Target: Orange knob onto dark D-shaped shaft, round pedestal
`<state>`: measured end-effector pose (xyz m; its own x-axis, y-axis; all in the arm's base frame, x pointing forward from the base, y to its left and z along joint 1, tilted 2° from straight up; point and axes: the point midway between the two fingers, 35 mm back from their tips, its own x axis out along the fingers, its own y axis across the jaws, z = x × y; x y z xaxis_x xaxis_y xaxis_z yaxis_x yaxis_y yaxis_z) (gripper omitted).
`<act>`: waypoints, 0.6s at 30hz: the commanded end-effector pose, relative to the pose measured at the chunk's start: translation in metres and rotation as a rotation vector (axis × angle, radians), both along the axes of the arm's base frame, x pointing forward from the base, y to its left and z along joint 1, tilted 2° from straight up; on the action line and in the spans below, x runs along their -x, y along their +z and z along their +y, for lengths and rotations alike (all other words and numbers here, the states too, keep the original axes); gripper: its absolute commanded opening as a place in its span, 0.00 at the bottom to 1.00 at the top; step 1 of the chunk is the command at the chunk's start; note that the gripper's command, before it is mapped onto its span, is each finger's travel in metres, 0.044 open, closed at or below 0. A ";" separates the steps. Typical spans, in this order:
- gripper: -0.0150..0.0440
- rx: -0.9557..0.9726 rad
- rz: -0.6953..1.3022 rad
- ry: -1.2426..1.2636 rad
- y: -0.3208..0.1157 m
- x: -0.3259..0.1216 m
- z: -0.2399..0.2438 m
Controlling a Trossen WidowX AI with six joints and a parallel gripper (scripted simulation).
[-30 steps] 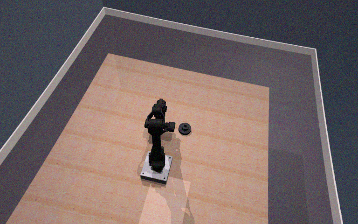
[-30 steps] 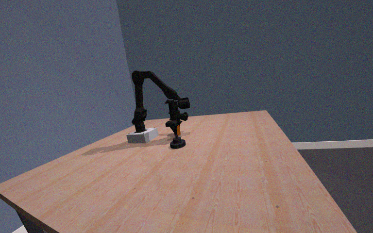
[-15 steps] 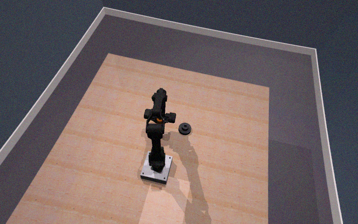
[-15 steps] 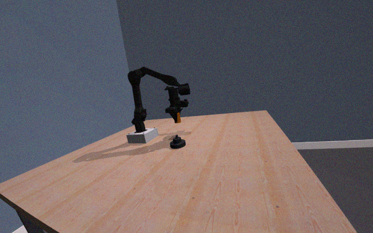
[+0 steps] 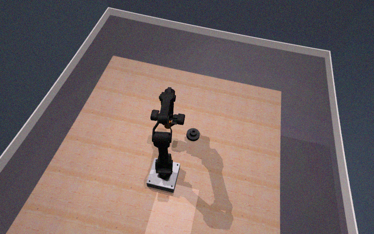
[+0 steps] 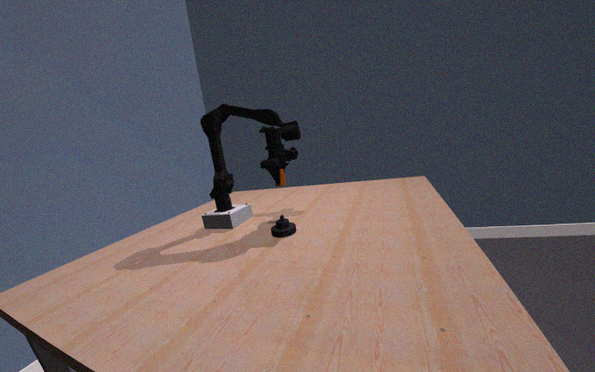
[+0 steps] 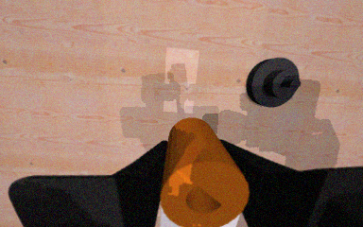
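The orange knob [image 6: 282,177] [image 7: 200,165] is held upright, high above the table. In the wrist view a dark D-shaped hole shows in its near end; in the top view only a small part of it shows under the arm. My gripper [image 7: 192,145] is shut on the knob, with a black finger on each side. The dark round pedestal [image 5: 190,138] [image 6: 277,232] [image 7: 256,90] stands on the table with a smaller step and the shaft [image 6: 282,217] [image 7: 289,82] on top. The gripper is to the pedestal's left in the top view. The shaft's flat side cannot be made out.
The wooden table [image 5: 242,170] [image 6: 373,280] bears the arm's pale base [image 5: 162,182] [image 6: 240,215], nearer the camera than the pedestal in the top view. The arm's shadow falls across the table beside the pedestal.
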<state>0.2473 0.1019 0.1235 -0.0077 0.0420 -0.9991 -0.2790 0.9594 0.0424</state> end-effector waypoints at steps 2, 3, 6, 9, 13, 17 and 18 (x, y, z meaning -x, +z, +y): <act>0.25 0.001 -0.010 0.001 -0.001 -0.011 -0.008; 0.25 0.001 -0.010 0.001 -0.002 -0.013 -0.010; 0.25 0.002 -0.010 0.001 -0.004 -0.019 -0.016; 0.25 0.003 -0.011 0.001 -0.007 -0.024 -0.022; 0.25 0.004 -0.012 0.001 -0.011 -0.032 -0.030; 0.25 0.005 -0.013 0.001 -0.014 -0.039 -0.039; 0.25 0.005 -0.013 0.001 -0.015 -0.041 -0.042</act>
<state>0.2797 0.0671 0.1095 -0.0055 0.0411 -0.9991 -0.2764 0.9602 0.0410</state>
